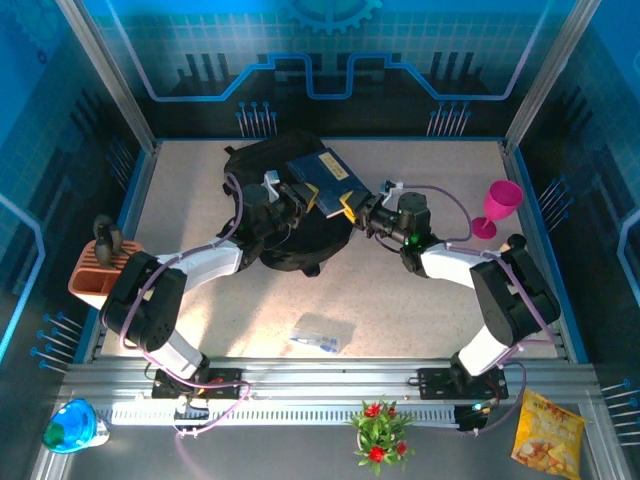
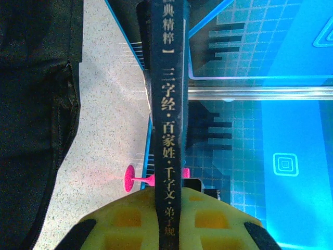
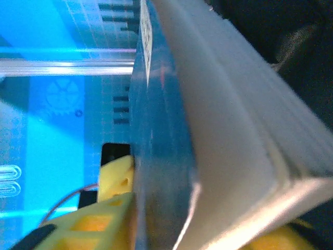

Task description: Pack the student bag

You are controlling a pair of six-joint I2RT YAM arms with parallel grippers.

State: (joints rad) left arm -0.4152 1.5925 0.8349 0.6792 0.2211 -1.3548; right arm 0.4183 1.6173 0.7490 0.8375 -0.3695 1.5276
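- Two grippers on one dark-blue book (image 1: 322,178), held in the air above the student bag (image 1: 300,245) — black, soft, lying at the middle of the worktop's far edge.
- Left gripper (image 1: 298,197): yellow fingers clamped across the book's spine, its white lettering running straight away from them in the left wrist view.
- Right gripper (image 1: 352,208): fingers closed on the opposite corner, with the page block on one side and the blue cover on the other.
- Book's long axis diagonally across the line between the two grippers, far left to near right.
- Bag directly underneath, reaching further toward the left arm's side.
- Likely next: left gripper lets go, leaving the book to the right arm — no open mouth on the bag made out from above.
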